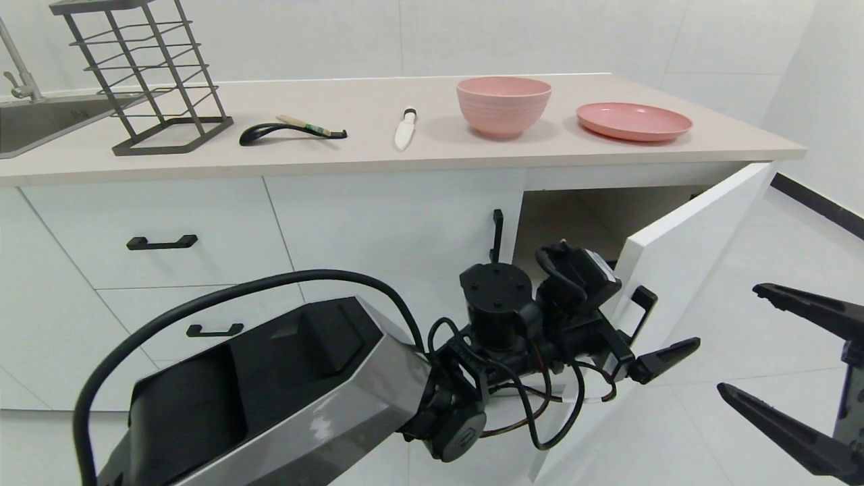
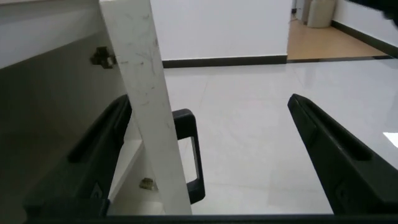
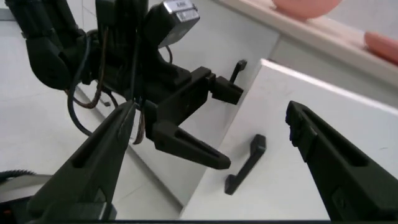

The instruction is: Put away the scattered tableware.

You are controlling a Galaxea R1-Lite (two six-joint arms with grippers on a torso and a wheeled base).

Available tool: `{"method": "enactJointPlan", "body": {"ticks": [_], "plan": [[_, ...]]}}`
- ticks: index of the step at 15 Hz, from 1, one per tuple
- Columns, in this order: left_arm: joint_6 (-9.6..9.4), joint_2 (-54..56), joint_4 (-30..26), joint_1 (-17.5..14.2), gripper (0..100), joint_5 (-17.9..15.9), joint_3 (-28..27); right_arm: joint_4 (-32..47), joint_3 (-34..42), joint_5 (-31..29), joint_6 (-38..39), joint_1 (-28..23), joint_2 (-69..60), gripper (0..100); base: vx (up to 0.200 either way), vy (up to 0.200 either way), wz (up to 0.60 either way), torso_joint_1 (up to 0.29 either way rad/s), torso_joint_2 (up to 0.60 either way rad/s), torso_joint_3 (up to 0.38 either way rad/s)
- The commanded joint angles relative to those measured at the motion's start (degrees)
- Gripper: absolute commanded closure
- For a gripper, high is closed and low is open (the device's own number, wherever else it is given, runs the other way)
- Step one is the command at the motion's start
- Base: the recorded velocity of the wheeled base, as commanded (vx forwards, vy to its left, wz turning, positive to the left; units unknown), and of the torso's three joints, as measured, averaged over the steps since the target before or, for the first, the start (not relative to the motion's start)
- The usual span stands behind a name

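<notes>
Black and spread wide, your left gripper (image 2: 208, 102) straddles the free edge of the white cupboard door (image 2: 146, 118). One finger sits inside, close to the door's inner face, and the other hangs well clear on the outside. The jaws are apart and clamped on nothing. The door's black handle (image 2: 193, 155) lies between that outer finger and the panel. The door stands swung open below the right end of the counter (image 1: 378, 152), and the cupboard behind it is dark.

Your right gripper (image 1: 739, 339) hangs low over the floor, just beyond the open door. Its two fingers are also apart and hold nothing.

All the tableware lies up on the counter, well away from both grippers. Above the open cupboard stands the pink bowl (image 1: 503, 104), upright. The pink plate (image 1: 633, 121) lies flat beside it, toward the right end. Left of the bowl lies a white knife (image 1: 406, 129). Further left is a black spoon (image 1: 270, 130) with a tan utensil (image 1: 304, 125) resting across its handle. A dark wire rack (image 1: 145, 74) stands past those, next to the sink (image 1: 40, 125) at the far left.
</notes>
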State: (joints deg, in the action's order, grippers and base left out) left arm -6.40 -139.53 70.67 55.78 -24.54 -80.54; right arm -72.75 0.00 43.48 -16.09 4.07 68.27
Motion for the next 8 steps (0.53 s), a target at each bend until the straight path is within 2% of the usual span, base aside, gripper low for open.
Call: {"method": "enactJointPlan", "body": {"ticks": [1,6,8], "plan": [[0.07,-0.6,-0.1,0.7,0,0.0,0.0,1.6,0.0,-0.1,-0.1,0.6,-1.2,0,0.000,0.000,0.00,0.000,0.00,0.000],[0.07,-2.6,-0.1,2.8,0,0.0,-0.4,8.3,0.0,0.0,-0.1,1.3,-10.0,0,0.000,0.000,0.00,0.000,0.00,0.000],[0.16,-2.7,-0.2,3.8,0,0.0,-0.5,7.6,0.0,-0.1,-0.1,1.3,-12.1,0,0.000,0.000,0.00,0.000,0.00,0.000]]}}
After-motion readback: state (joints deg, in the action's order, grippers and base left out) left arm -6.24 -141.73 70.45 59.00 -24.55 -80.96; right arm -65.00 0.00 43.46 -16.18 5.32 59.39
